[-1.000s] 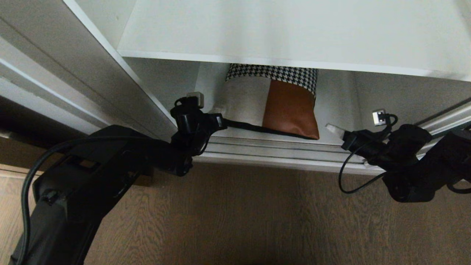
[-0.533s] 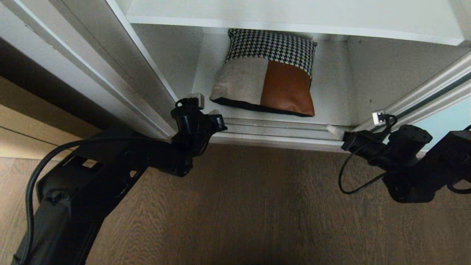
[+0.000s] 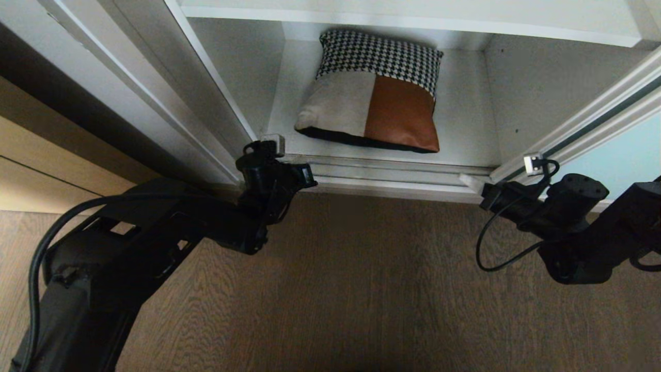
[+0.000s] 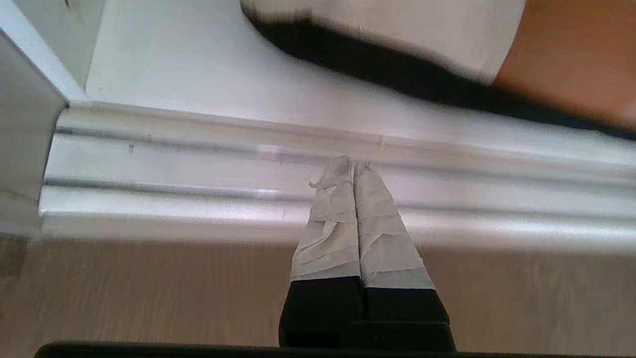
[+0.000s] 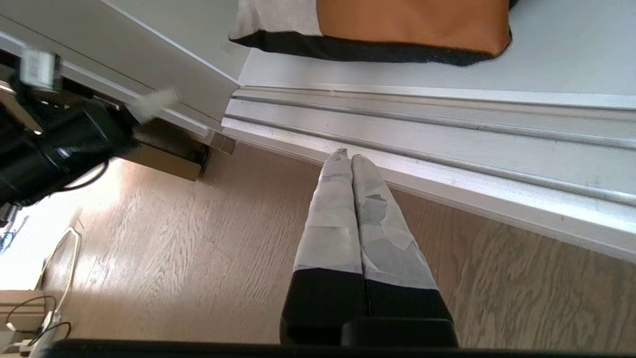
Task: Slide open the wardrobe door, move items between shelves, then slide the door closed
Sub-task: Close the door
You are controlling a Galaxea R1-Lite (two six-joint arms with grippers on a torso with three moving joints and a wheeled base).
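Nearest the camera, the grey-brown wood-grain floor [image 3: 372, 289] fills the lower part of the head view. Both arms reach forward over it.

The left gripper [image 4: 354, 166] has its taped fingers [image 4: 333, 223] pressed together, holding nothing. Its tips lie over the silver bottom track [image 4: 198, 169] of the wardrobe. Contact with the track cannot be determined. In the head view this gripper [image 3: 304, 178] sits at the left end of the opening.

The right gripper [image 5: 348, 158] also has its fingers [image 5: 382, 223] pressed together and empty. Its tips are at the front edge of the track [image 5: 447, 149], above the floor. In the head view it [image 3: 472, 182] sits at the right end of the opening, just beside the sliding wardrobe door [image 3: 619, 155], whose pale blue-green glass shows at the right edge.

Beyond the track, the cushion [image 3: 374, 98] lies flat on the lowest shelf [image 3: 465, 129], near its front edge, houndstooth band to the rear, black backing underneath. An upper shelf [image 3: 413, 18] crosses the top of the view.

Compared with the frame one second earlier, the whole scene has shifted: the camera has moved. The upper shelf now sits higher in the picture, and the cushion is exposed in full rather than half hidden behind the shelf edge. The cushion's place on its shelf is unchanged. Both grippers remain closed.
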